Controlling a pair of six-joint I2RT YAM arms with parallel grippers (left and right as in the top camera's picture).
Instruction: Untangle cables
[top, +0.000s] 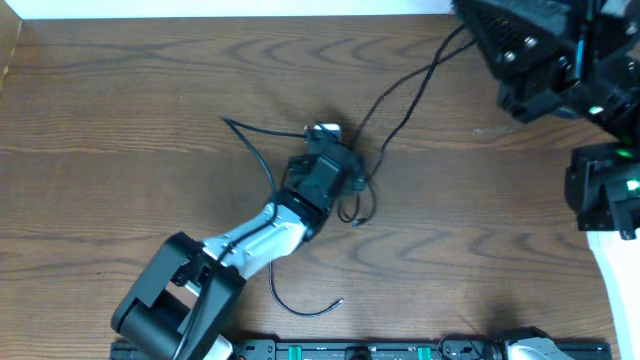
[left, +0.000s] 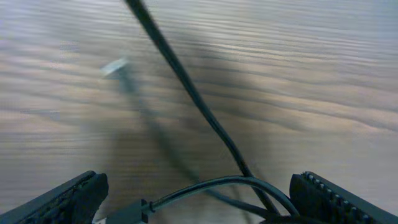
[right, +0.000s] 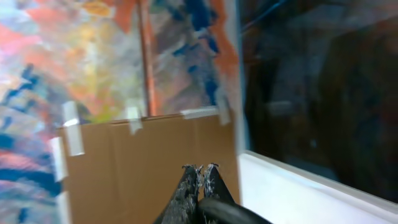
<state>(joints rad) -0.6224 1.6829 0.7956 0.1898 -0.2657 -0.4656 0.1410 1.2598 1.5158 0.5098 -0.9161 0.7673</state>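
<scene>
The left gripper (left: 199, 208) hangs at the table's (left: 323, 68) centre with its jaws wide apart. The cables (left: 186, 81) lie between them and trail to the upper right. The right gripper (right: 200, 176), jaws pressed together, faces cardboard (right: 143, 162).

From overhead my left arm (top: 270, 235) covers the middle of the cables (top: 358, 200), so I can't see how they cross there. The right arm (top: 545, 50) runs off the top and right edges. The left wrist view crops the left fingers (left: 68, 198) at the bottom, and a pale speck (left: 115, 66) on the worktop (left: 298, 74) is too blurred to name
</scene>
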